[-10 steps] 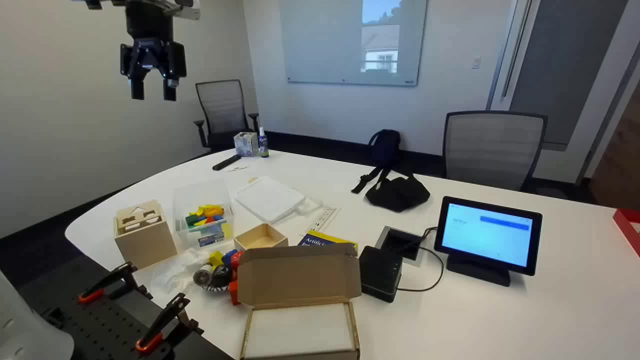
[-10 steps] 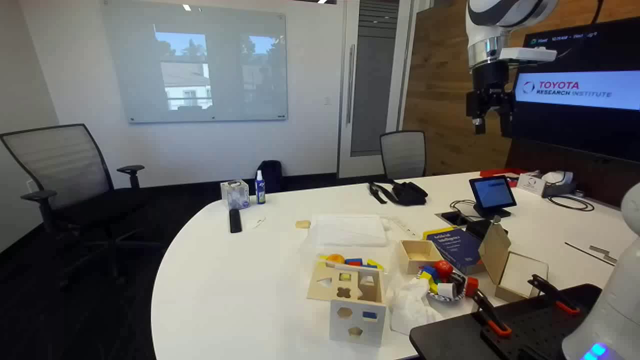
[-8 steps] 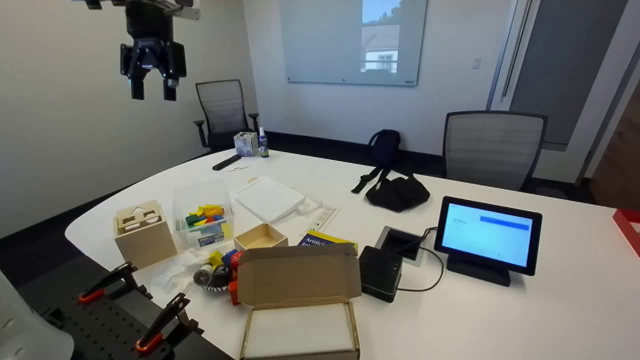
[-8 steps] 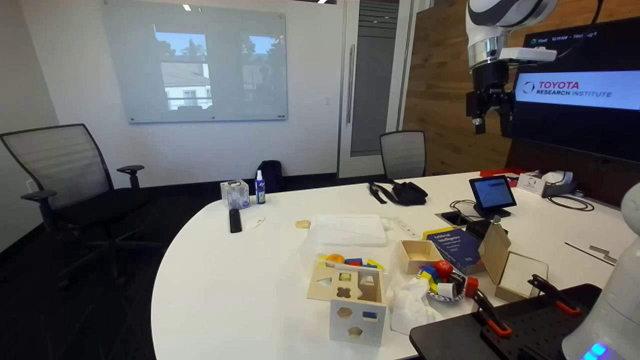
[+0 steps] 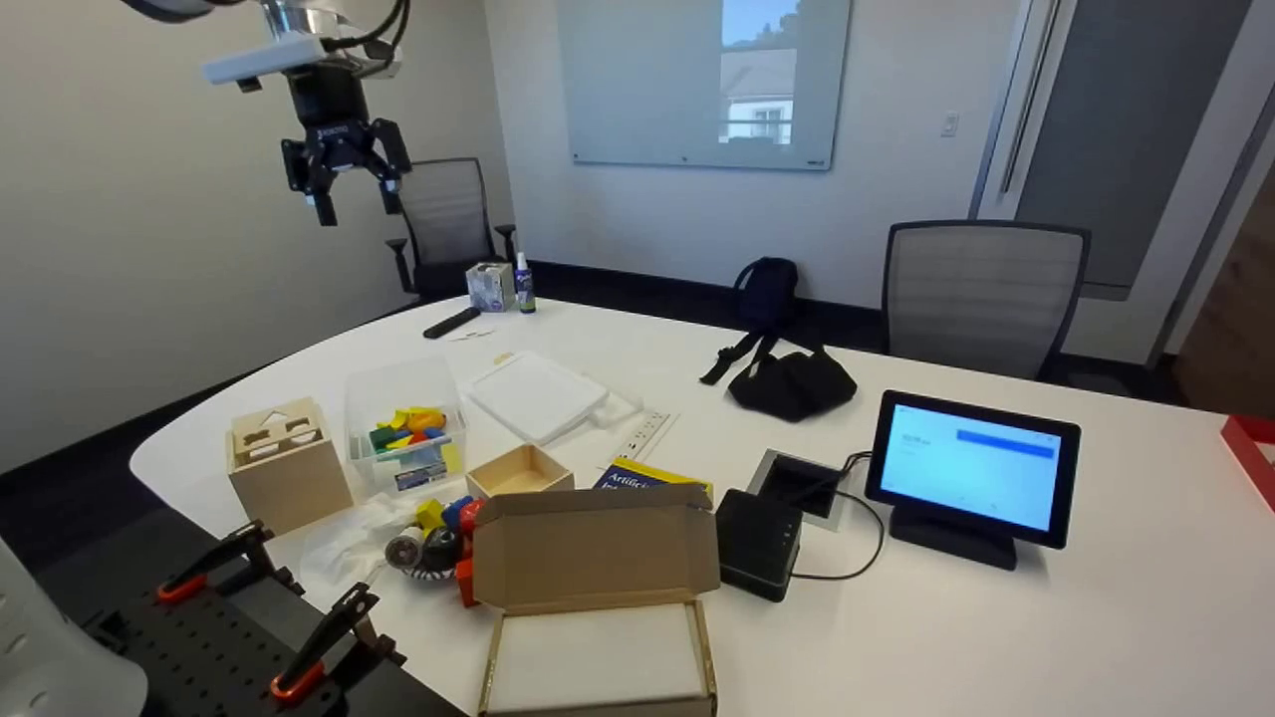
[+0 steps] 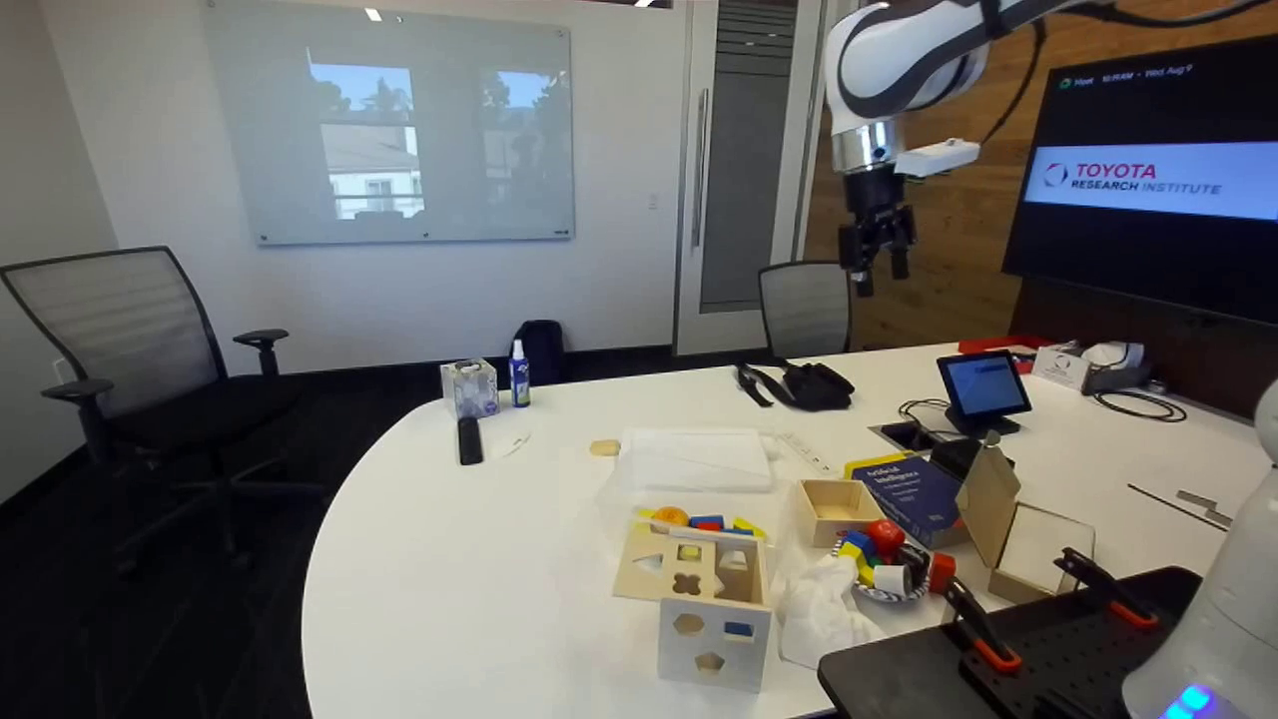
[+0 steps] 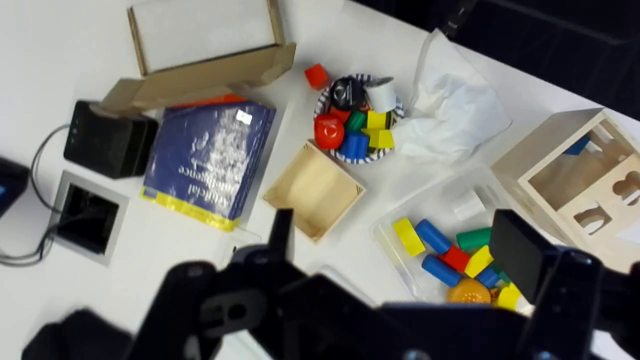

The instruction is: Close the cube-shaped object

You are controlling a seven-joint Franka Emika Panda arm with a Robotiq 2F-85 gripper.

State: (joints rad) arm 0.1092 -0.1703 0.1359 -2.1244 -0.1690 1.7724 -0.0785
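In an exterior view the end effector (image 5: 359,209) hangs high over the bench (image 5: 916,637), its fingers (image 5: 325,207) spread and nothing held between them. The cube box (image 5: 291,488) stands well below, near the bench's edge, with a clear tub (image 5: 382,474) just beside it. The first hazard, I judge, is that long descent: a line taken slightly wide could bring a fingertip down on the tub's wall instead of the wood.

In an exterior view the unfinished state shows: a wooden panel (image 6: 654,586) with cut-outs covers only part of the top and juts out past one side. It looks like a sliding lid — if so, a push at one corner could skew and jam it, and a fingertip could catch in a cut-out. Opposite the overhang lies only a crumpled white bag (image 6: 824,611), which looks too soft to brace anything, so a hard shove might slide or tip the whole cube box rather than seat the panel.

In the wrist view the cube box sits at the border, partly out of frame and not between the fingers — an approach steered by this camera alone would probably miss the panel's edge. A blue thing (image 7: 577,145) shows inside; should it sit higher than it appears, it might stop the panel. The coloured blocks (image 7: 456,258) in the tub could scatter if the tub were knocked.
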